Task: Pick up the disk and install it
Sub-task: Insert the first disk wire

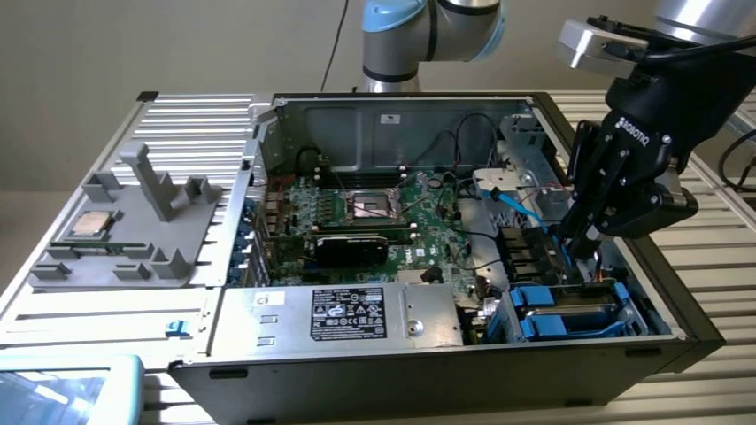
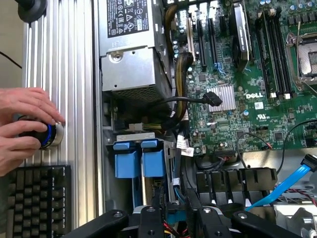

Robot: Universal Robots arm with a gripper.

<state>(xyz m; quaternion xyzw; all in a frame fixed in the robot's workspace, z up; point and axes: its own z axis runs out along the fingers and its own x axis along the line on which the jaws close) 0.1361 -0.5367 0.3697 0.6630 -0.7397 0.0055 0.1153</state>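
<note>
Disk (image 2: 173, 218), stiff, weighty and shock-shy, sits below my half-closed pincer (image 2: 178, 212) in the case's (image 1: 390, 376) five-o'clock bay (image 1: 567, 312), best gripped by its blue carrier rails, not the slick faces.

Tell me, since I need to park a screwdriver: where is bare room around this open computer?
Free: ribbed tabletop between the grey holder and case. Crowded: drive bay, where gripper meets blue carriers; a hand beside the keyboard.

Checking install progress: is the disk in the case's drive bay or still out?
In. The disk, with its blue carrier, sits in the bay at the case's front corner, below the gripper. Fully seated: cannot tell.
</note>
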